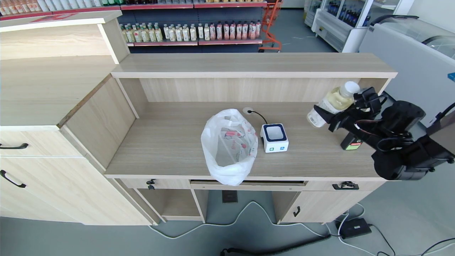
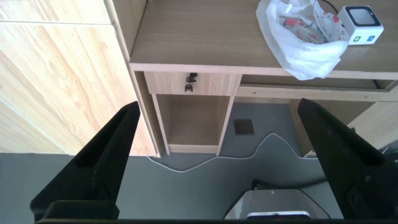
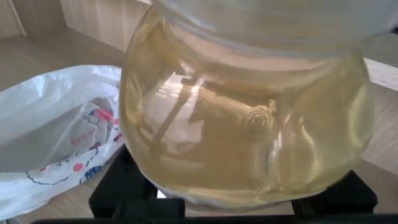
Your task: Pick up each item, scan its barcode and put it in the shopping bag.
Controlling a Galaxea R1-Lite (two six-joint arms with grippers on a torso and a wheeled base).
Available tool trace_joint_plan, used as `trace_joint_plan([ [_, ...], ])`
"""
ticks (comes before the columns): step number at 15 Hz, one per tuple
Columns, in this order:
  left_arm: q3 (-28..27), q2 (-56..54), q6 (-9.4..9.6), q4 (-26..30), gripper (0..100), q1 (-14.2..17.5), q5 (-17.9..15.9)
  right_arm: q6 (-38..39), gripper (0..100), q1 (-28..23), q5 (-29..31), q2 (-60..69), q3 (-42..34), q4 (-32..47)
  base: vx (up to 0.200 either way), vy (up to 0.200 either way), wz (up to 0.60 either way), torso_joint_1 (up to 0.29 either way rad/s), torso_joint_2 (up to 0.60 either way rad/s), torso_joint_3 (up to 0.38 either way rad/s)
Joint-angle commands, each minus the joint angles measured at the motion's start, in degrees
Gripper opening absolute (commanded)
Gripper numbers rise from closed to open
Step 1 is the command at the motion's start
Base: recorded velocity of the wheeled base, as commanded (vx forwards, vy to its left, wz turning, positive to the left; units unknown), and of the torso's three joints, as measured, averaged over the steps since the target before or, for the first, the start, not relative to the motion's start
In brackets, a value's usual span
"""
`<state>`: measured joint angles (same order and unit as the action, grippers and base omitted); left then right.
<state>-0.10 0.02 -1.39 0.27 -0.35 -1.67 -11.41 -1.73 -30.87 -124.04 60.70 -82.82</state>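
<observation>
Head view: bottle (image 1: 332,103) of pale liquid clamped in right gripper (image 1: 325,115), tilted, label end angled down-left, likely to present the barcode. Scanner (image 1: 274,137) sits left of and below that gripper, shopping bag (image 1: 227,145) just beyond. Left gripper (image 2: 217,168) spread wide, empty.

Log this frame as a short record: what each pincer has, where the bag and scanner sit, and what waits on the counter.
right pincer: shut on the drink bottle, above the right end of the counter
drink bottle: tilted, pale yellow liquid, white cap
left pincer: open, holding nothing, in front of the counter
shopping bag: white plastic, mouth open, front middle of the counter
scanner: white box beside the bag, on its right
waiting: dark item with green and red label, on the counter under the right arm
</observation>
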Motion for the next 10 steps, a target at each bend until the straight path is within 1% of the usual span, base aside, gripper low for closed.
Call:
trace_joint_plan([
  [1, 0.01, -0.02, -0.02, 0.00, 100, 0.00, 0.00, -2.74, 0, -3.72, 1.95, 14.18, -16.58, -3.05, 0.000, 0.000, 0.00, 0.000, 0.00, 0.000],
  [2, 0.01, -0.02, -0.02, 0.00, 100, 0.00, 0.00, -3.09, 0, -4.07, 1.95, 14.70, -17.28, -3.05, 0.000, 0.000, 0.00, 0.000, 0.00, 0.000],
  [3, 0.01, -0.02, -0.02, 0.00, 100, 0.00, 0.00, -6.08, 0, -6.18, 2.04, 18.31, -21.76, -2.78, 0.000, 0.000, 0.00, 0.000, 0.00, 0.000],
  [5, 0.01, -0.02, -0.02, 0.00, 100, 0.00, 0.00, -6.70, 0, -8.46, 1.95, 21.73, -29.50, -5.68, 0.000, 0.000, 0.00, 0.000, 0.00, 0.000],
  [6, 0.01, -0.02, -0.02, 0.00, 100, 0.00, 0.00, -7.40, 0, -9.26, 1.95, 22.97, -30.90, -5.77, 0.000, 0.000, 0.00, 0.000, 0.00, 0.000],
  [8, 0.01, -0.02, -0.02, 0.00, 100, 0.00, 0.00, -9.77, 0, -11.72, 1.95, 24.37, -30.99, -4.63, 0.000, 0.000, 0.00, 0.000, 0.00, 0.000],
  [10, 0.01, -0.02, -0.02, 0.00, 100, 0.00, 0.00, -16.10, 0, -14.35, 1.86, 24.99, -31.17, -4.01, 0.000, 0.000, 0.00, 0.000, 0.00, 0.000],
])
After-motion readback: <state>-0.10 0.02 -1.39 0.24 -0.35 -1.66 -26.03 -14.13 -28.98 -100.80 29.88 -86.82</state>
